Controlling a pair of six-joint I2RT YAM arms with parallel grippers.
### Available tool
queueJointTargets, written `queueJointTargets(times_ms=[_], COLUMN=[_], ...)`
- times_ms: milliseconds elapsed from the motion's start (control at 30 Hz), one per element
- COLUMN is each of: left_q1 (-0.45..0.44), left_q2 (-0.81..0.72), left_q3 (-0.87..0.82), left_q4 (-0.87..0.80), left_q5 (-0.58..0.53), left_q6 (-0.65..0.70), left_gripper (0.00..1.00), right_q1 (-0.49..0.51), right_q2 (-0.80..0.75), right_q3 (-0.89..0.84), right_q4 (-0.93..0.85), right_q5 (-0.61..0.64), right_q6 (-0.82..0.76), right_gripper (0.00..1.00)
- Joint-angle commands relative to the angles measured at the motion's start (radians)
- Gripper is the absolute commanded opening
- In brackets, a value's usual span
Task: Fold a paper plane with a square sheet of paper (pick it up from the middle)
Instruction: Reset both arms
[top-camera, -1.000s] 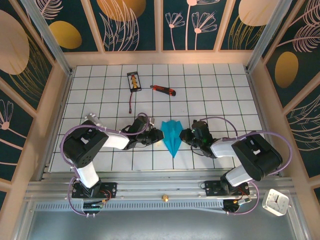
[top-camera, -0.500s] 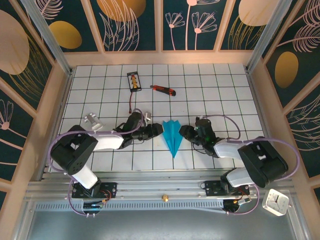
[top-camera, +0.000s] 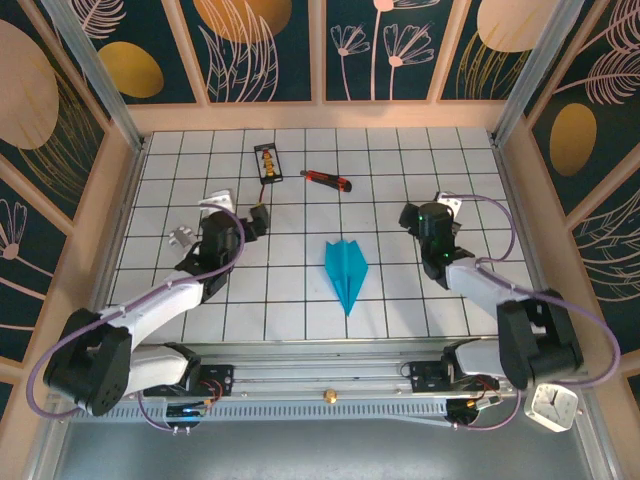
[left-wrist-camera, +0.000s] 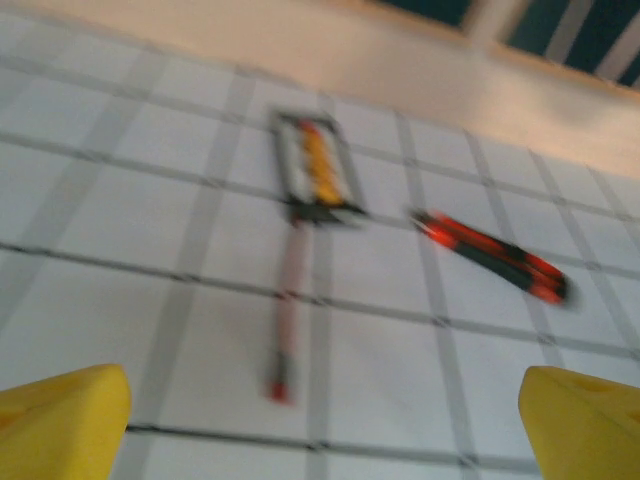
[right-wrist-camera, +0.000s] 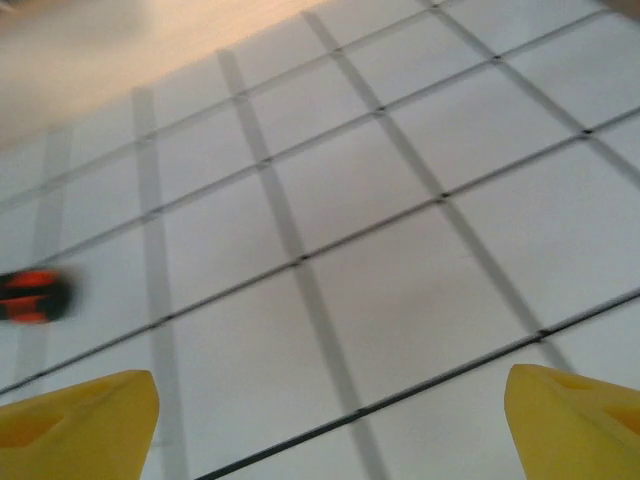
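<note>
Yellow-tipped left gripper (left-wrist-camera: 320, 425), right gripper (right-wrist-camera: 325, 425): wide, empty

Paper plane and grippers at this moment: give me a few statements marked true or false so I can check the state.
1. The paper plane lies on the table, held by neither gripper. True.
2. The left gripper is shut. False: its jaws stand wide open and empty.
3. The right gripper is open and empty. True.
4. The utility knife rests on the plane. False: it lies apart from it, farther back on the table.
</note>
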Motion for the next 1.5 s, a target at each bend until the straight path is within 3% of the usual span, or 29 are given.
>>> queueJointTargets(times_ms=[0,133,233,300,367,500,600,633,700,767,833,900,1100,1467], left_q1=[0.061,0.190,0.271,0.295,0.315,0.388,0.404,0.414,0.434,0.436,0.436,0.436,0.436,0.436], left_q2=[-0.012,0.070,0.196,0.249,0.288,0.315,0.287,0.278,0.336,0.303,0.322,0.321,0.314,0.310], left_q3=[-0.094,-0.163,-0.189,-0.144,-0.147,-0.143,-0.238,-0.275,-0.335,-0.309,-0.321,-0.320,-0.329,-0.356], left_q4=[0.191,0.393,0.542,0.520,0.627,0.621,0.776,0.828,1.011,0.894,0.939,0.942,0.949,0.992], left_q5=[-0.299,-0.236,-0.119,-0.079,-0.039,0.071,0.143,0.165,0.202,0.209,0.207,0.204,0.197,0.296], left_q6=[0.272,0.345,0.361,0.367,0.407,0.351,0.355,0.346,0.341,0.337,0.337,0.337,0.337,0.374], left_gripper=[0.99,0.99,0.99,0.99,0.99,0.99,0.99,0.99,0.99,0.99,0.99,0.99,0.99,0.99], right_q1=[-0.046,-0.099,-0.182,-0.212,-0.242,-0.306,-0.310,-0.310,-0.314,-0.308,-0.306,-0.302,-0.296,-0.296], right_q2=[0.070,0.105,0.157,0.149,0.149,0.176,0.204,0.245,0.228,0.237,0.239,0.238,0.238,0.239], right_q3=[0.033,-0.075,-0.147,-0.183,-0.214,-0.289,-0.359,-0.389,-0.389,-0.375,-0.374,-0.374,-0.365,-0.365], right_q4=[0.097,0.388,0.516,0.624,0.708,0.871,1.022,1.143,1.101,1.085,1.093,1.093,1.076,1.074], right_q5=[0.144,0.064,-0.041,-0.111,-0.163,-0.287,-0.340,-0.339,-0.319,-0.313,-0.307,-0.299,-0.329,-0.328], right_q6=[-0.182,-0.332,-0.314,-0.315,-0.339,-0.313,-0.329,-0.337,-0.320,-0.326,-0.330,-0.332,-0.350,-0.351], right_gripper=[0.90,0.91,0.90,0.90,0.90,0.90,0.90,0.90,0.91,0.91,0.91,0.99,0.99,0.99])
